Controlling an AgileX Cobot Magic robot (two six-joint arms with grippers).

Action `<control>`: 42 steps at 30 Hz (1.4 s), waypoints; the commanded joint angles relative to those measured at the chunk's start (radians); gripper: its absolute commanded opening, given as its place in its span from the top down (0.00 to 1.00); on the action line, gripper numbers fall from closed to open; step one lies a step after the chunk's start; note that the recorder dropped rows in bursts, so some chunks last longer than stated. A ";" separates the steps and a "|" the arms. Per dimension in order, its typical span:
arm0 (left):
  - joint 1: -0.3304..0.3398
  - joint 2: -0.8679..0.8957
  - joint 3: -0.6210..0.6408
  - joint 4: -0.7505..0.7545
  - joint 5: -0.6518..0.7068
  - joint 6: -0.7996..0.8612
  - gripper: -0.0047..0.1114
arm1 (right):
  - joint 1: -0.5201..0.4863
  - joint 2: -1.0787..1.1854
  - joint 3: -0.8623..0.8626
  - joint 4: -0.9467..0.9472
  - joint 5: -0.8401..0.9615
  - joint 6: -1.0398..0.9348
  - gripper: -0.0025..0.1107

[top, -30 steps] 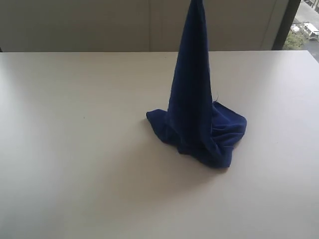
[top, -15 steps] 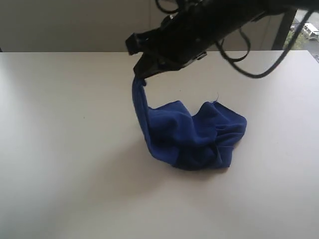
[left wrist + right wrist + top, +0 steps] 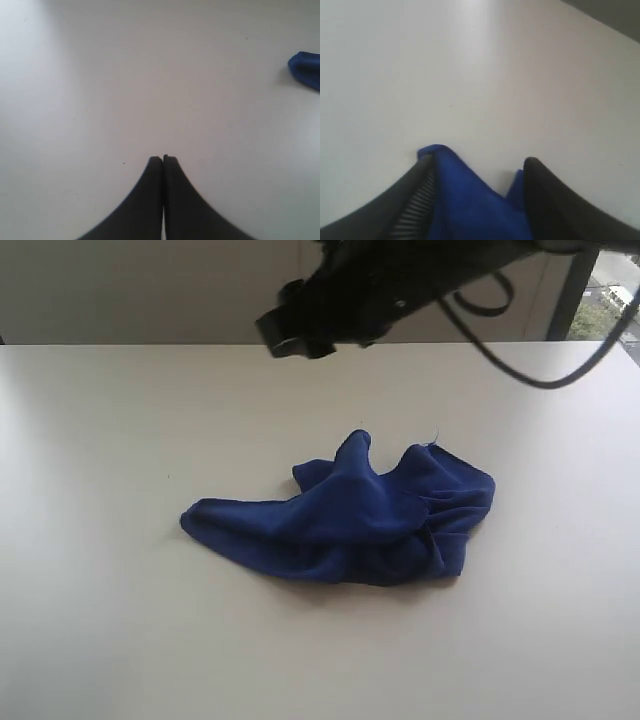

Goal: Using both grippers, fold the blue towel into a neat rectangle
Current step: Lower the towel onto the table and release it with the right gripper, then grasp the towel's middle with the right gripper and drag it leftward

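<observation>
Right gripper (image 3: 480,161) jaws spread wide, gripping nothing, hanging above the blue towel (image 3: 350,525). Left gripper (image 3: 163,159) jaws clenched together, empty, over bare desk (image 3: 120,620). Towel lies crumpled mid-desk, one flat tongue stretched toward the left arm's side.

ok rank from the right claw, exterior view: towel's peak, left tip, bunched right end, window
From the right claw:
1. towel peak, centre
2. left tip, and bunched right end, right side: too close to call
3. window, far top right
</observation>
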 commanded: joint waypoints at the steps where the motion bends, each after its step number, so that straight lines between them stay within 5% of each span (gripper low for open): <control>1: 0.003 -0.005 0.010 -0.007 0.016 0.000 0.96 | -0.105 -0.017 0.007 -0.104 0.089 0.140 0.55; 12: 0.003 -0.005 0.010 -0.007 0.016 0.000 0.96 | -0.131 0.147 0.107 -0.082 0.039 0.210 0.47; 23: 0.003 -0.005 0.010 -0.007 0.016 0.000 0.96 | -0.131 0.266 0.107 -0.003 -0.048 0.172 0.48; 26: 0.003 -0.005 0.010 -0.007 0.016 0.000 0.96 | -0.131 0.295 0.107 -0.003 -0.071 0.164 0.55; 33: 0.003 -0.005 0.010 -0.007 0.016 0.000 0.96 | -0.131 0.258 0.105 -0.003 -0.153 0.156 0.95; 42: 0.003 -0.005 0.010 -0.007 0.016 0.000 0.96 | -0.131 0.138 0.105 0.001 -0.152 0.158 0.98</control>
